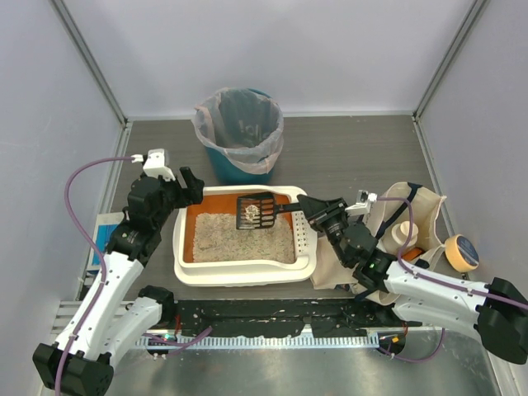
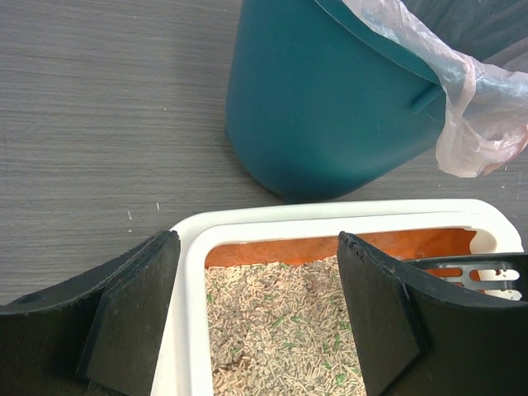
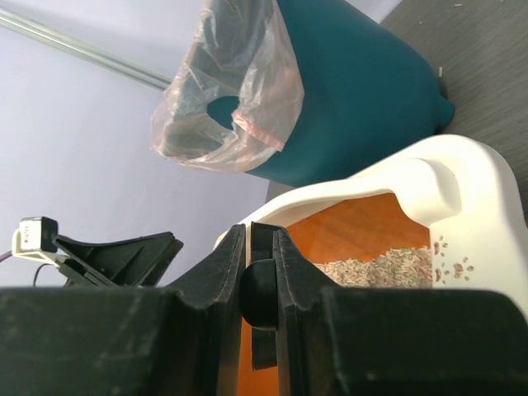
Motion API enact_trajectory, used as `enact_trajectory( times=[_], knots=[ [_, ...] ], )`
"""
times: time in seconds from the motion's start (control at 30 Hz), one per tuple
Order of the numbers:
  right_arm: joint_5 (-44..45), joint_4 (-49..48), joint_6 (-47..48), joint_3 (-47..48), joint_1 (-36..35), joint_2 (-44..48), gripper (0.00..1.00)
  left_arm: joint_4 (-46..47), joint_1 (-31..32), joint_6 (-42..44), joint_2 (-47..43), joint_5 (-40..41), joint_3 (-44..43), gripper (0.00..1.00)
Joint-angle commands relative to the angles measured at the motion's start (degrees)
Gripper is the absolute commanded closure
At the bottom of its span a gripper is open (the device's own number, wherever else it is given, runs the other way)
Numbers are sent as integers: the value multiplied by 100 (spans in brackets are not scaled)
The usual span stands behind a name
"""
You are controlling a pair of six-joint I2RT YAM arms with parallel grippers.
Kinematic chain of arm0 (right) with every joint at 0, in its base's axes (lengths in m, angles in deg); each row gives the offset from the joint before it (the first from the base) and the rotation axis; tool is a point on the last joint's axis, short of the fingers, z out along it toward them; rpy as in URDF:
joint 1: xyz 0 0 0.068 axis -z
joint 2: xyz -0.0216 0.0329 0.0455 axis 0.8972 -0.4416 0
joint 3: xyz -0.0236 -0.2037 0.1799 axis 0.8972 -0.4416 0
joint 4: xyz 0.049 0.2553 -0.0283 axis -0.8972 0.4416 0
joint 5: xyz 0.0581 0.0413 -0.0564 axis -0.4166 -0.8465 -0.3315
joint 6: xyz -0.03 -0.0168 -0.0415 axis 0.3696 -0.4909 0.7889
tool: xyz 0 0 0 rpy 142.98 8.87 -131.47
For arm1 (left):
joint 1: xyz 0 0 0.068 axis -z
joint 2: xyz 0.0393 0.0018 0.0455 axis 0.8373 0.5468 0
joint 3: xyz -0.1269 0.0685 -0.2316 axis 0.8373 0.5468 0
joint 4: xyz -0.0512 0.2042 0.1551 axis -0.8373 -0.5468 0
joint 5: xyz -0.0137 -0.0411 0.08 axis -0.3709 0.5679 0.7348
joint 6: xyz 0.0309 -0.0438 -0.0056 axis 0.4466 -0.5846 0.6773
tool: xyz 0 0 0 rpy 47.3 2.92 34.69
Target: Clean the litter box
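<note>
The litter box (image 1: 239, 272) is a cream-white tray with orange inner walls and grey-beige litter, in the middle of the table. My right gripper (image 1: 307, 204) is shut on the handle of a black slotted scoop (image 1: 257, 212). It holds the scoop over the far part of the box with some litter in it. In the right wrist view the gripper (image 3: 260, 235) pinches the handle (image 3: 262, 289). My left gripper (image 1: 190, 186) is open and empty. In the left wrist view it (image 2: 257, 243) straddles the box's far left corner (image 2: 194, 272).
A teal bin (image 1: 239, 136) with a plastic liner stands just behind the litter box. A beige cloth tote bag (image 1: 412, 214) lies to the right, with a tape roll (image 1: 462, 252) beside it. A black mat (image 1: 272, 318) runs along the near edge.
</note>
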Motion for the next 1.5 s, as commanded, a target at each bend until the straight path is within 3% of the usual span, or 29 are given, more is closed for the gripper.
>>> enact_trajectory(
  times=[0.0,0.07,0.13,0.27,0.37,0.5,0.6,0.7,0.83,1.13,1.47],
  knots=[
    [-134,-588,-26,113,107,29,99,61,-25,8,-52,57,-240,19],
    [113,-227,-360,97,116,90,99,61,-17,-1,-52,48,-240,19],
    [-271,-742,102,17,116,56,99,61,-17,-1,-43,56,-240,19],
    [6,255,-401,298,151,196,99,61,-17,-1,-17,39,-248,19],
    [-376,-533,165,-26,230,266,99,52,-25,-1,-8,39,-248,19],
    [121,389,-404,114,257,451,99,52,-17,-19,-17,30,-257,19],
    [-482,-454,104,-1,318,381,99,35,-17,-19,-17,30,-248,19],
    [-196,509,-159,324,327,521,99,26,-25,-19,-43,48,-257,19],
    [-475,291,535,421,327,802,99,8,-17,-19,-69,91,-257,19],
    [-220,2058,509,1106,406,1725,99,8,-25,-27,-113,74,-266,19],
    [-730,2305,939,2195,424,1006,99,-44,-17,-45,-113,39,-284,19]
  ],
)
